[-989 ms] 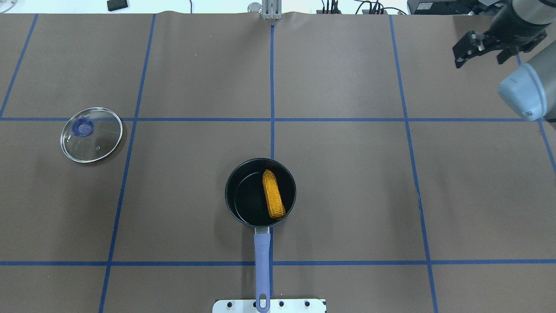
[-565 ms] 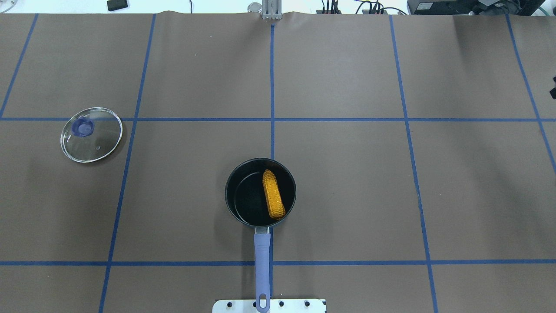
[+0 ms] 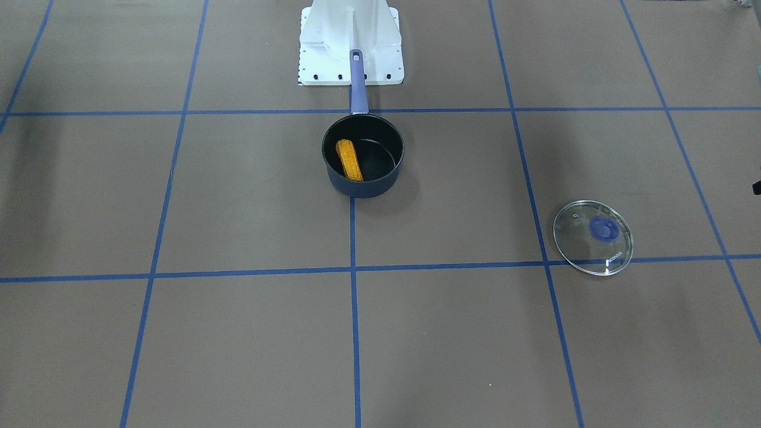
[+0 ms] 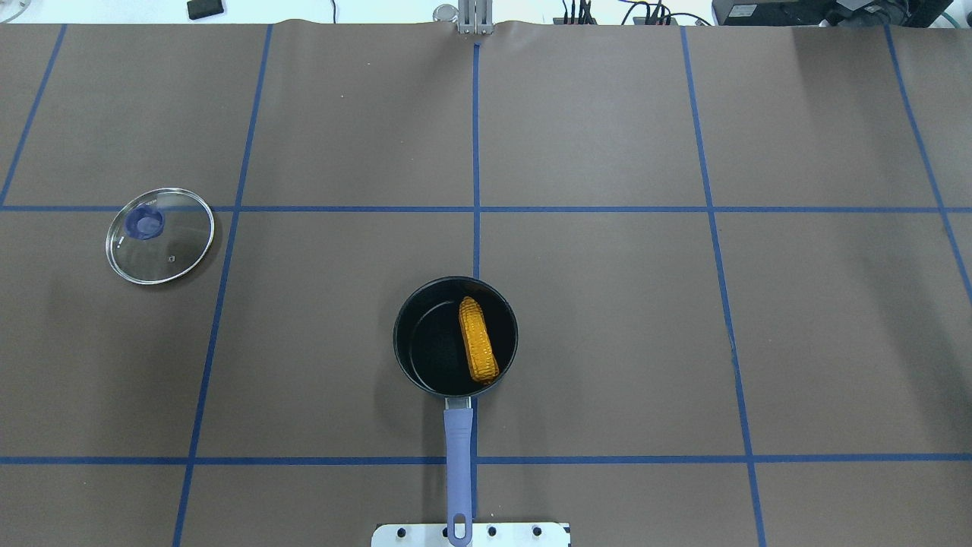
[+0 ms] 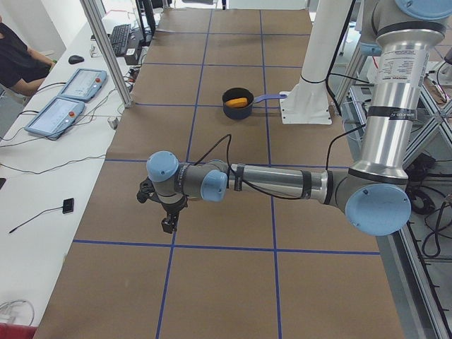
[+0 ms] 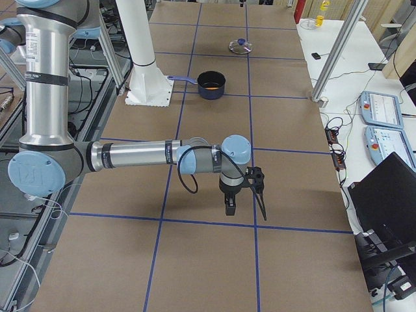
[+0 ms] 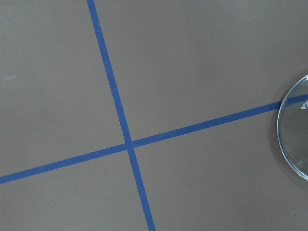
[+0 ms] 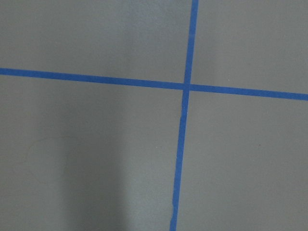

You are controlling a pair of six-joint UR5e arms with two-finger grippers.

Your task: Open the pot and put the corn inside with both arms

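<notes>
Two-arm workcell with the corn placed in the opened pot. The left gripper (image 5: 164, 212) is shown only in the left side view, pointing down over the brown table (image 4: 607, 304) at the end of the outstretched left arm (image 5: 282, 182). Its jaws are parted, and nothing is seen held in it. The right gripper (image 6: 246, 205) is likewise shown only in the right side view, at the end of the right arm (image 6: 130, 155). It is open too, and nothing is seen held.

The pot (image 4: 429, 342) is placed well apart from both grippers, between them along the table and nearer to the robot's base plate (image 3: 321, 53) than either. Its handle (image 4: 458, 448) is directed toward that plate, and its end lies over the plate. The corn (image 4: 478, 349) is laid inside the pot, on the side toward the right gripper.

The glass lid (image 4: 171, 247) is set flat on the table with its blue knob (image 4: 144, 222) upward, well apart from the pot and on the left gripper's side of it. Only its rim (image 7: 296, 130) is caught at the edge of the left wrist view, beside a crossing of blue tape lines (image 7: 128, 143). A second tape crossing (image 8: 186, 86) is seen beneath the right gripper.
</notes>
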